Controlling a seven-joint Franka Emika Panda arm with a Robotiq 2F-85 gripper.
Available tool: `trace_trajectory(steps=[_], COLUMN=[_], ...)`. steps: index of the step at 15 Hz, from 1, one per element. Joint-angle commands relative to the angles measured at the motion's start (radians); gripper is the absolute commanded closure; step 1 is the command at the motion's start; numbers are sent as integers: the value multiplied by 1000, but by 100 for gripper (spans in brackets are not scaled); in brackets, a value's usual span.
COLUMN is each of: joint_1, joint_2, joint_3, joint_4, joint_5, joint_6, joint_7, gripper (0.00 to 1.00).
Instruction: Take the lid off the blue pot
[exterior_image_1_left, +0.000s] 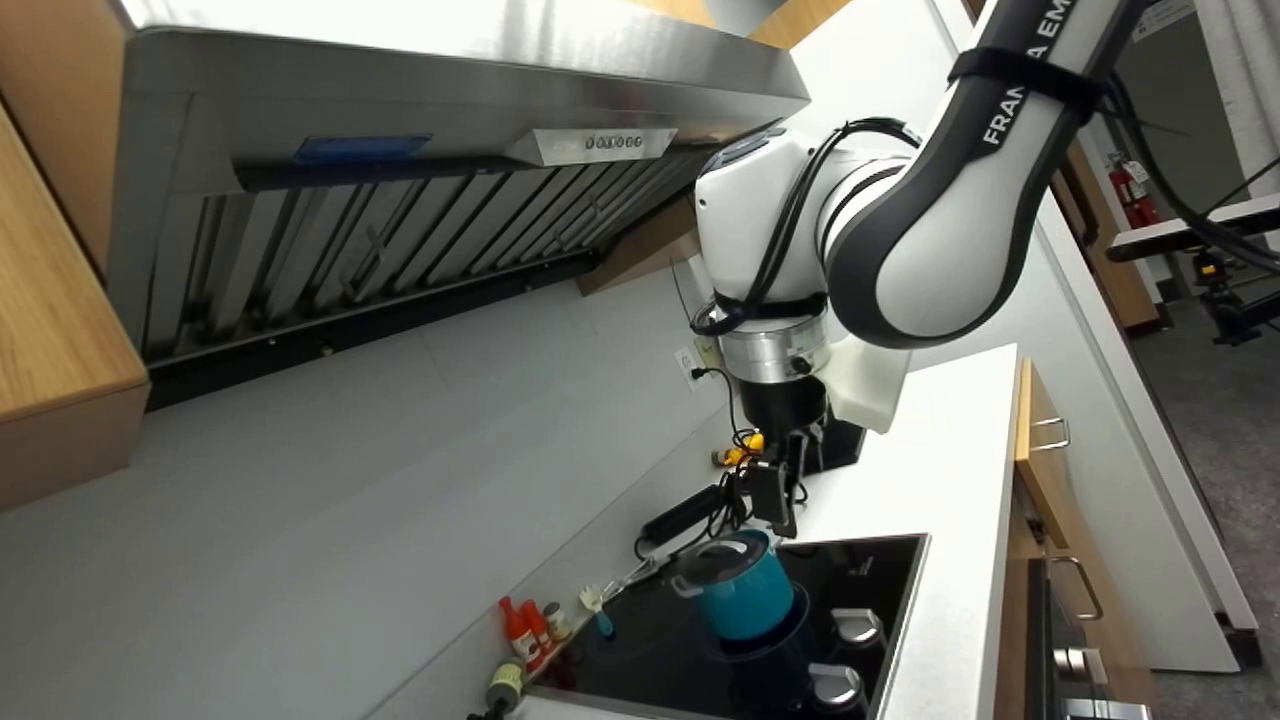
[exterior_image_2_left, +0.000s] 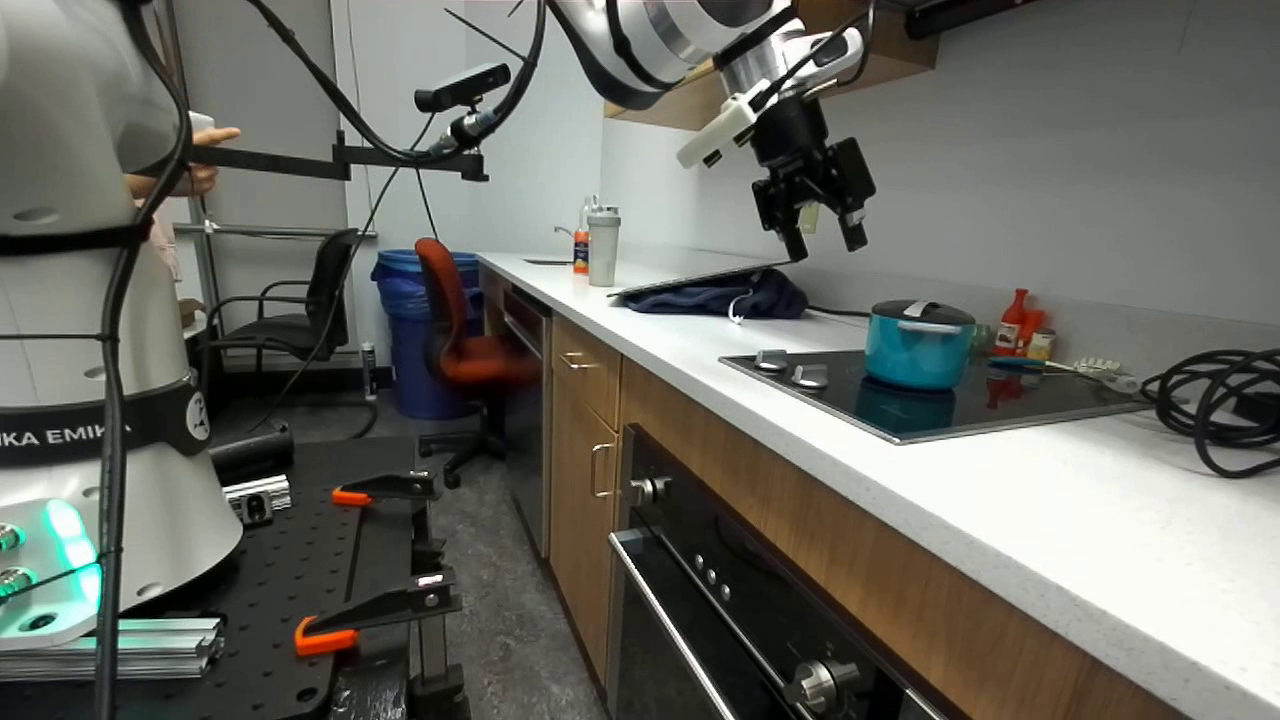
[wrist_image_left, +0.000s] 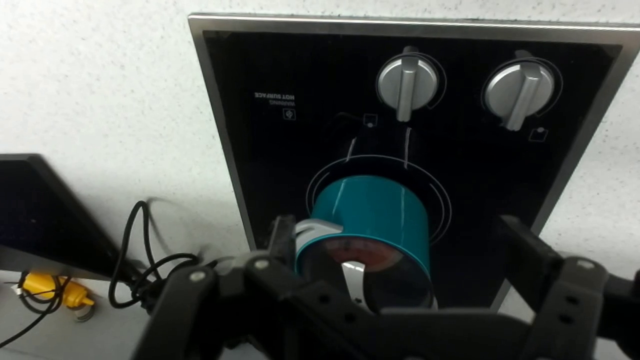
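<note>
The small teal-blue pot (exterior_image_1_left: 748, 602) stands upright on the black stove plate in both exterior views (exterior_image_2_left: 912, 358) and in the wrist view (wrist_image_left: 375, 205). Its dark lid (exterior_image_1_left: 712, 563) sits on top, also in an exterior view (exterior_image_2_left: 938, 314) and the wrist view (wrist_image_left: 395, 280). A pale strap-like handle (wrist_image_left: 354, 280) crosses the lid; its lower end is hidden behind the gripper. My gripper (wrist_image_left: 397, 230) is open and empty, its fingers spread wide. It hangs above the pot, apart from it, in both exterior views (exterior_image_1_left: 780, 510) (exterior_image_2_left: 825, 240).
The stove plate (wrist_image_left: 300, 65) has two silver knobs (wrist_image_left: 407, 82) (wrist_image_left: 520, 90). Red bottles (exterior_image_2_left: 1012, 322) and a small utensil (exterior_image_1_left: 598, 605) lie near the wall. Cables and a dark slanted panel (wrist_image_left: 45, 220) are beside the stove. A steel range hood (exterior_image_1_left: 460, 80) hangs overhead.
</note>
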Motion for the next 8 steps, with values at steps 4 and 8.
trace_trajectory(steps=[4,8], joint_1=[13,12], joint_2=[-1,8], joint_3=[-14,-14], joint_4=[1,1], joint_5=[5,11], joint_6=[-1,1], joint_7=[-6,-18], gripper=[0,0])
